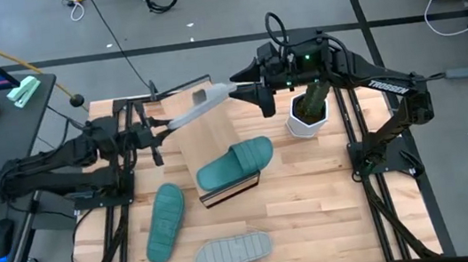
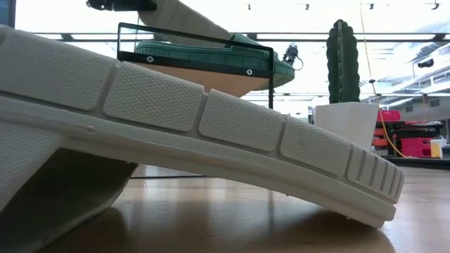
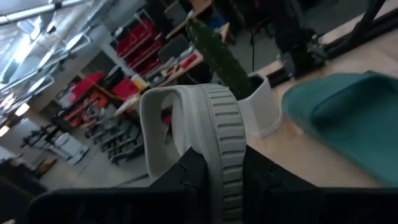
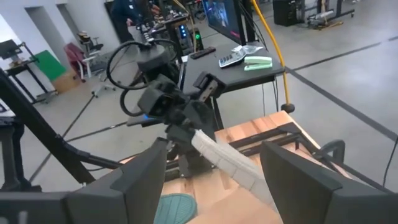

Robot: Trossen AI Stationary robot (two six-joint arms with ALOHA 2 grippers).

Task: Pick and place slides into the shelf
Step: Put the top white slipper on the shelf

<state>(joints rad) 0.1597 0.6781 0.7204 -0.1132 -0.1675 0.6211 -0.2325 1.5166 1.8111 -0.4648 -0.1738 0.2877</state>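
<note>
Nearest, a grey slide (image 1: 233, 253) lies sole-up at the counter (image 1: 314, 202) front edge, a teal slide (image 1: 165, 222) just beside it. Mid-counter, a second teal slide (image 1: 235, 164) sits on the shelf (image 1: 208, 139). Farther back, left claw (image 1: 160, 127) clenched on another grey slide (image 1: 198, 107), lifted over the shelf; right claw (image 1: 242, 90) released near its tip.

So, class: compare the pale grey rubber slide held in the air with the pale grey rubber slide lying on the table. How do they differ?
The pale grey rubber slide in the air is gripped by the left claw above the light wood shelf; the pale grey rubber slide on the table lies free near the front edge. The held one sits edge-on, tilted; the lying one is sole-up. Both share colour and ribbed soles.
</note>
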